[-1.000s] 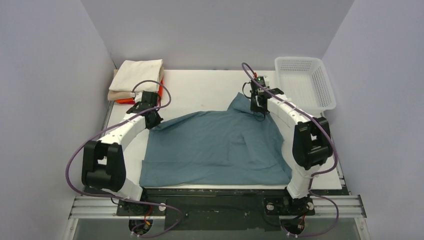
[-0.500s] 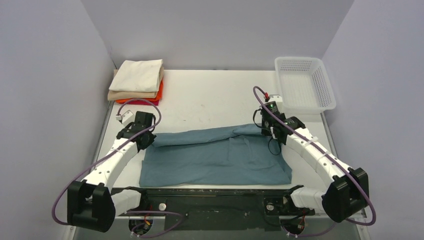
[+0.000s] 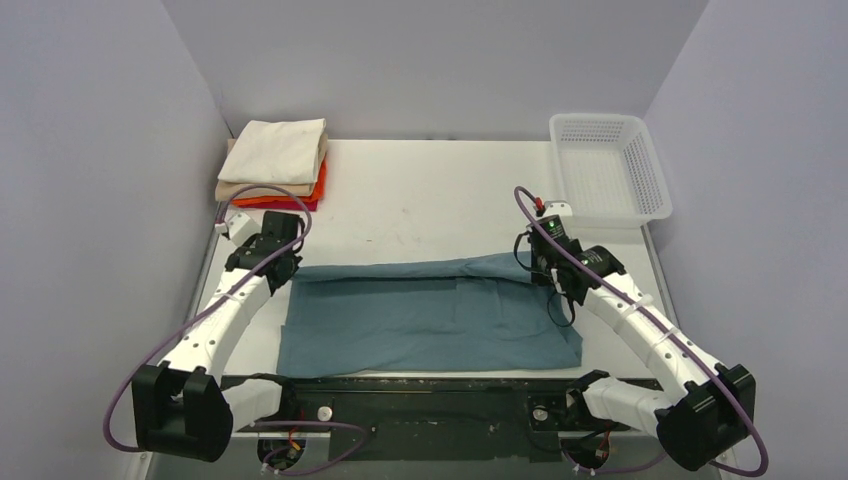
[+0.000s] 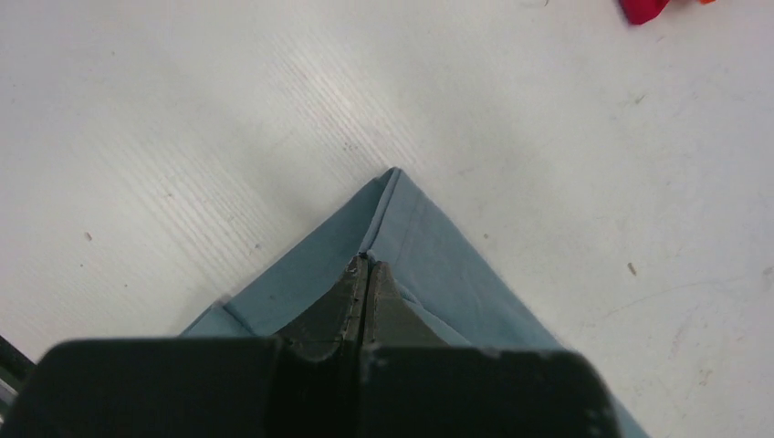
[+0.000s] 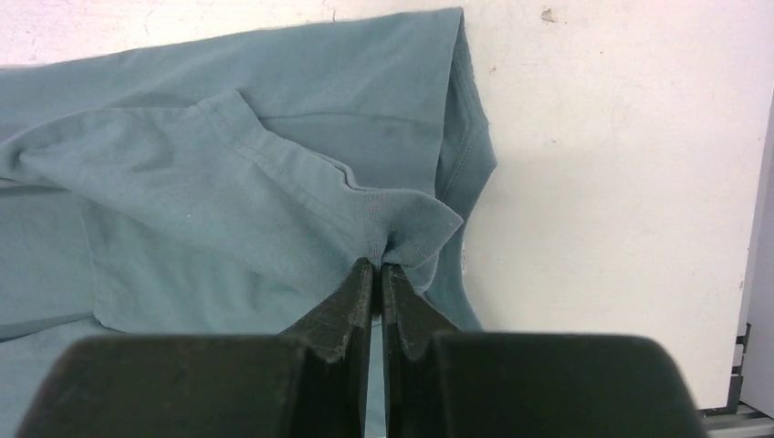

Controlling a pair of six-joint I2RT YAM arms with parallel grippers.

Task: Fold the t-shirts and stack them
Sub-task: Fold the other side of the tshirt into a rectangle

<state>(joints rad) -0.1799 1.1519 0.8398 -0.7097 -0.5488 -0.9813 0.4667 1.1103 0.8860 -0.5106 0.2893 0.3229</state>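
Top cam: blue shirt [image 3: 430, 315] lies half-folded on counter [image 3: 420, 190]. L wrist: left fingers [image 4: 356, 281] clenched on its corner. R wrist: right fingers [image 5: 362, 281] pinch a gathered bunch of the shirt; tug unevenly & you'll lose it, skewing the fold.

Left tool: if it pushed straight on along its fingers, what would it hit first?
The left tool is shut on the teal t-shirt corner; straight ahead lies bare table, probably first. The red shirt sits off-line.
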